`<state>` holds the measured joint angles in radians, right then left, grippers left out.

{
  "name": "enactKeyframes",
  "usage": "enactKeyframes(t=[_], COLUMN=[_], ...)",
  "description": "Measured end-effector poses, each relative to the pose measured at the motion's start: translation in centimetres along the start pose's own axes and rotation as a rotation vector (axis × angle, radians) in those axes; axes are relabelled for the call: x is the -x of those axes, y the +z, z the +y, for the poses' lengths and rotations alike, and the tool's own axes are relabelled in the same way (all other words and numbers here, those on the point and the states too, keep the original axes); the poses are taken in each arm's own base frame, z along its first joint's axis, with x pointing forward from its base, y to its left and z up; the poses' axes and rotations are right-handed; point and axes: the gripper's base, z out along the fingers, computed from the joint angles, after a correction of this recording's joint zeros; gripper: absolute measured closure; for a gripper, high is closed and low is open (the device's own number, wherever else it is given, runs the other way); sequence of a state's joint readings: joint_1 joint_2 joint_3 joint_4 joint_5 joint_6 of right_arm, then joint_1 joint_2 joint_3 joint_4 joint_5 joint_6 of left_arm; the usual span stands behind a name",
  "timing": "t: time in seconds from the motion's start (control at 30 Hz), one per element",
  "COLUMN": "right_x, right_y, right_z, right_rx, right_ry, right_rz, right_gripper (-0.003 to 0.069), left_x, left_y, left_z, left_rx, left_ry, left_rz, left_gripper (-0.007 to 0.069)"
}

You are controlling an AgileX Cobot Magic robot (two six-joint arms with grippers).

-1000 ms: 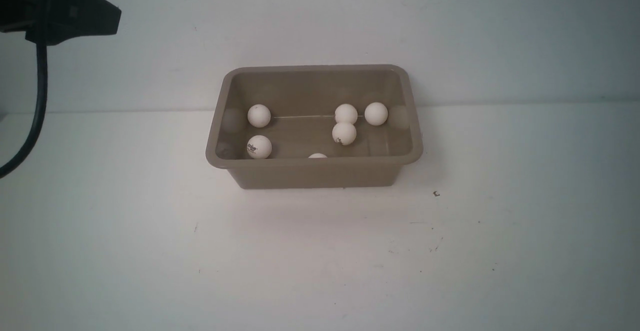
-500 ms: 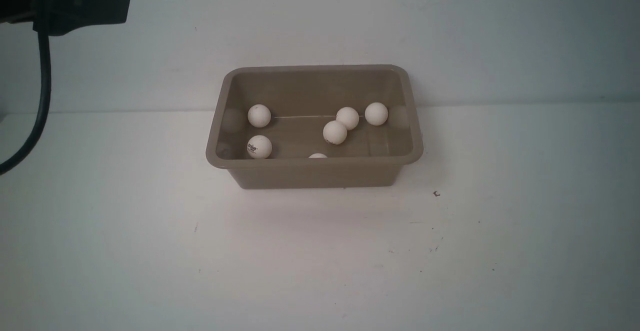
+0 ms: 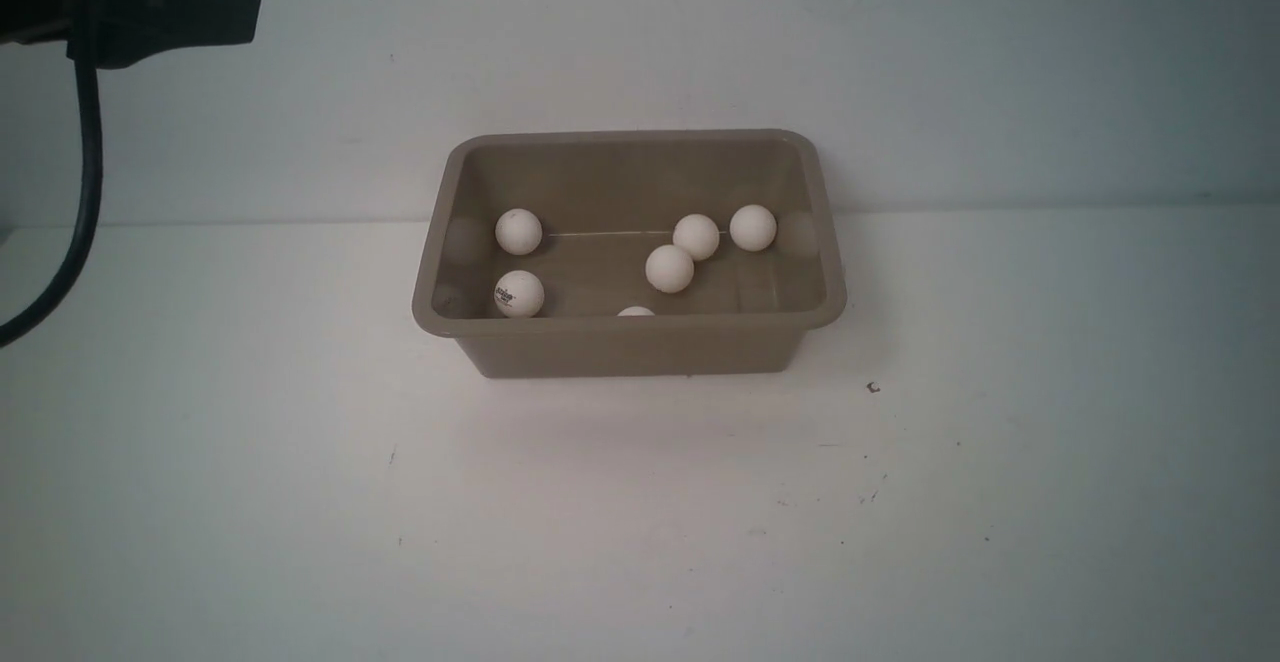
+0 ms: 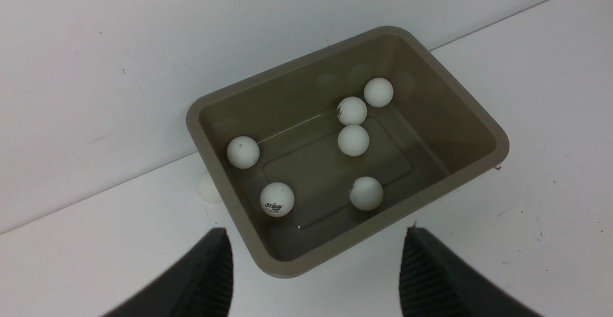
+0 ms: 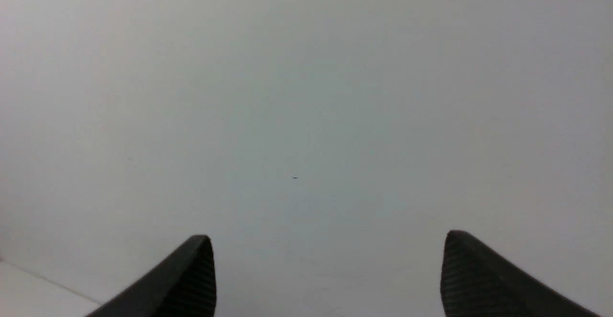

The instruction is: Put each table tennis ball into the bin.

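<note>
The taupe bin (image 3: 628, 347) stands in the middle of the table against the back wall. Several white table tennis balls lie on its floor. One with a dark logo (image 3: 518, 293) rests at the front left and another (image 3: 669, 268) near the middle. A further ball (image 3: 635, 312) peeks over the front rim. From above, the left wrist view shows the bin (image 4: 483, 120) and the logo ball (image 4: 277, 199). My left gripper (image 4: 316, 259) is open and empty, high up, to the left of the bin. My right gripper (image 5: 328, 259) is open and empty over bare white surface.
A dark part of my left arm (image 3: 150, 7) with a black cable (image 3: 85, 172) hangs at the upper left of the front view. A faint pale round patch (image 4: 209, 187) lies beside the bin's outer wall; I cannot tell what it is.
The middle ball in the bin rolled slightly left and then came to rest. My left arm shifted a little to the right. Both grippers stayed open.
</note>
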<state>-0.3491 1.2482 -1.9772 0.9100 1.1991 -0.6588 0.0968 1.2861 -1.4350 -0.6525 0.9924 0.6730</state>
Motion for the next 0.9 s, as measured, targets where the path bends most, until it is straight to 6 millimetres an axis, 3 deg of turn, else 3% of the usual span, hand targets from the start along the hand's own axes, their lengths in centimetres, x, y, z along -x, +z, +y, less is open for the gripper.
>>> enactKeyframes(t=[0.1, 0.23, 0.3, 0.4, 0.43, 0.47, 0.67, 0.9], right_x=[-1.2, -3.5, -5.5, -10.3, -10.3, -12.3, -16.7, -19.6], right_y=[-0.7, -0.3, 0.4, 2.0, 2.0, 2.1, -0.1, -3.6], right_z=[2.5, 3.9, 4.5, 5.0, 5.0, 5.2, 5.5, 6.4], right_rx=[0.074, 0.147, 0.185, 0.204, 0.202, 0.181, 0.031, -0.109], right_ry=[0.016, 0.048, 0.07, 0.074, 0.068, 0.041, -0.033, -0.091], right_rz=[0.016, 0.056, 0.097, 0.196, 0.195, 0.241, 0.257, 0.195], right_gripper=[0.0085, 0.0085, 0.0085, 0.0085, 0.0085, 0.0089, 0.009, 0.009], left_x=[0.1, 0.2, 0.2, 0.3, 0.3, 0.3, 0.2, 0.2], left_y=[0.0, 0.0, 0.0, 0.0, 0.0, 0.0, 0.0, -0.1], left_z=[-0.1, -0.3, -0.4, -0.6, -0.7, -0.8, -0.9, -0.9], left_rx=[-0.016, -0.034, -0.045, -0.072, -0.073, -0.083, -0.1, -0.104], left_ry=[-0.011, -0.012, -0.01, -0.014, -0.015, -0.019, -0.025, -0.023], left_rz=[-0.013, -0.024, -0.026, -0.028, -0.029, -0.031, -0.026, -0.023], left_gripper=[0.0199, 0.0199, 0.0199, 0.0199, 0.0199, 0.0199, 0.0199, 0.0199])
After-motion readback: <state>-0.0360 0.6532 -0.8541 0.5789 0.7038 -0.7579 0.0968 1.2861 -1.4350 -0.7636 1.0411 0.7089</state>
